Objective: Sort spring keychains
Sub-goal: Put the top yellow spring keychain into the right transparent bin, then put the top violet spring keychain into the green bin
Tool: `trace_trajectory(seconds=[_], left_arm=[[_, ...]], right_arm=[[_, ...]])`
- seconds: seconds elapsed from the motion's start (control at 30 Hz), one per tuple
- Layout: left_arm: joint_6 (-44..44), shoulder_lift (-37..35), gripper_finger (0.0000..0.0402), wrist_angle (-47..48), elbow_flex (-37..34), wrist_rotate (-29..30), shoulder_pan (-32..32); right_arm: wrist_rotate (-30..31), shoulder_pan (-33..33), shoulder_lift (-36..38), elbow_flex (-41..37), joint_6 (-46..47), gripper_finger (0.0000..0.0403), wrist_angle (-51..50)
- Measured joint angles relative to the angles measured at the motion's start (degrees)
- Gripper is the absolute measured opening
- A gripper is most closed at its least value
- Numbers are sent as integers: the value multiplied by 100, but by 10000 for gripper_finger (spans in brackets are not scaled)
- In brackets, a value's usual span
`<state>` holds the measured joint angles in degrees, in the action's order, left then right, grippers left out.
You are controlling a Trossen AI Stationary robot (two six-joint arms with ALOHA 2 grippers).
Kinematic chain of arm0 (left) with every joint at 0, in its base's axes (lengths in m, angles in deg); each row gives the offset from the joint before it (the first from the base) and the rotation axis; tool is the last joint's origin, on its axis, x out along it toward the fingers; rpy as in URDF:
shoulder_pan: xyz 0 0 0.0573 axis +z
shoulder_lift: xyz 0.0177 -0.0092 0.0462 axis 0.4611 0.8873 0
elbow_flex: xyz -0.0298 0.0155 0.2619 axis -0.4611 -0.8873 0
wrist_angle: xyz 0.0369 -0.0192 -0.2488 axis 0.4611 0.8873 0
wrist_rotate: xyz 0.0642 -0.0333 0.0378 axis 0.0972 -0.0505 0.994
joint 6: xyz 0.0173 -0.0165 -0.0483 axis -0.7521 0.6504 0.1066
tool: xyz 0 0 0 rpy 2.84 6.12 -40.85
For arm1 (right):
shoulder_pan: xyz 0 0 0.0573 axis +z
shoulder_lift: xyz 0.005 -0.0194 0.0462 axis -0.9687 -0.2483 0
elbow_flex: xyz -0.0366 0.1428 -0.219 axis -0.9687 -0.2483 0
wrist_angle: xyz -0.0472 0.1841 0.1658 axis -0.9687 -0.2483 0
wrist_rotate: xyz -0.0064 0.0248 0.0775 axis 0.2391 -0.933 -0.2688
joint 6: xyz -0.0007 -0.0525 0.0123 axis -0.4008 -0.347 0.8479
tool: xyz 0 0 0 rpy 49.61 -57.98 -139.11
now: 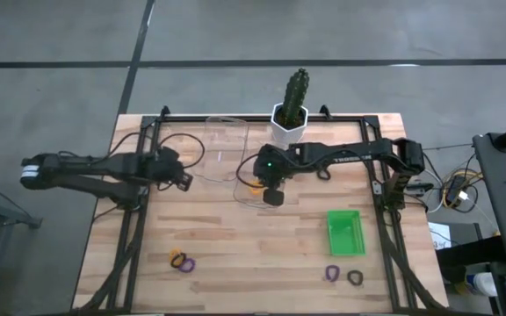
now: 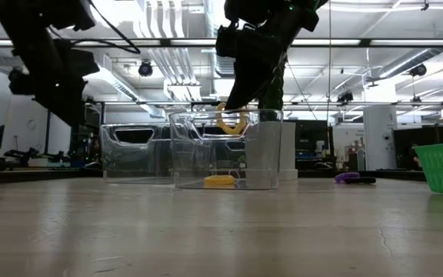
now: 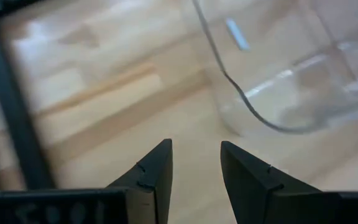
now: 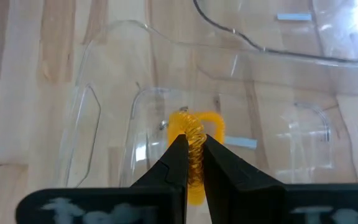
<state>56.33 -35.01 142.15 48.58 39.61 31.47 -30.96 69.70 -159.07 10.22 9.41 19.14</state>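
Above the clear box (image 1: 251, 186) near the middle of the table (image 1: 235, 246), the right end effector (image 4: 192, 163) pinches an orange keychain (image 4: 194, 146). Another orange keychain (image 2: 220, 181) lies inside that box. More keychains (image 1: 182, 261) lie near the table's front edge, some (image 1: 343, 275) by the green basket (image 1: 345, 232). Off to the side, the left end effector (image 3: 194, 163) hangs spread apart beside a second clear box (image 1: 221, 149).

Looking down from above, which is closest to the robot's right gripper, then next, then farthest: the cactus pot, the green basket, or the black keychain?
From the right gripper:
1. Cactus pot, at the table's far edge.
2. Green basket, toward the near right.
3. Black keychain, near the front edge, right.
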Motion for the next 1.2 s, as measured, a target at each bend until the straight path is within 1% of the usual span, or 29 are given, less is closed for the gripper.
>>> trace_trajectory(seconds=[0.1, 0.23, 0.33, 0.43, 0.57, 0.8, 0.87, 0.9, 1.07, 1.13, 1.2], left_arm=[[-141, -303, 128, -295, -362, -463, -2], [-116, -694, 128, -317, -739, -1067, -7], [-104, -974, 128, -316, -924, -1514, -7], [-94, -1181, 128, -321, -1005, -1853, -7], [-113, -1367, 128, -313, -1000, -2022, -7], [-124, -1473, 128, -198, -1004, -2025, -7], [-118, -1473, 128, -110, -1004, -2027, -7], [-116, -1473, 128, -54, -1004, -2025, -7], [-98, -1473, 128, 162, -1004, -2027, -7], [-101, -1473, 128, 202, -1004, -2027, -7], [-101, -1473, 128, 207, -1004, -2027, -7]], right_arm=[[0, -29, -4, -4, -41, 24, 54], [-40, -41, -122, -4, -118, 24, 82], [-48, -36, -246, -9, -120, 25, 87], [-59, -36, -313, -11, -120, 37, 96], [-59, -36, -376, -15, -116, 70, 90], [-39, -40, -371, 26, -127, 129, -7], [44, -40, -346, 194, -123, 138, -430], [197, -34, -333, 326, -116, 140, -794], [1372, -36, -208, 1125, -9, 139, -3019], [1648, -43, -95, 1233, 186, 135, -3586], [1724, -96, 79, 1207, 373, 131, -3874]])
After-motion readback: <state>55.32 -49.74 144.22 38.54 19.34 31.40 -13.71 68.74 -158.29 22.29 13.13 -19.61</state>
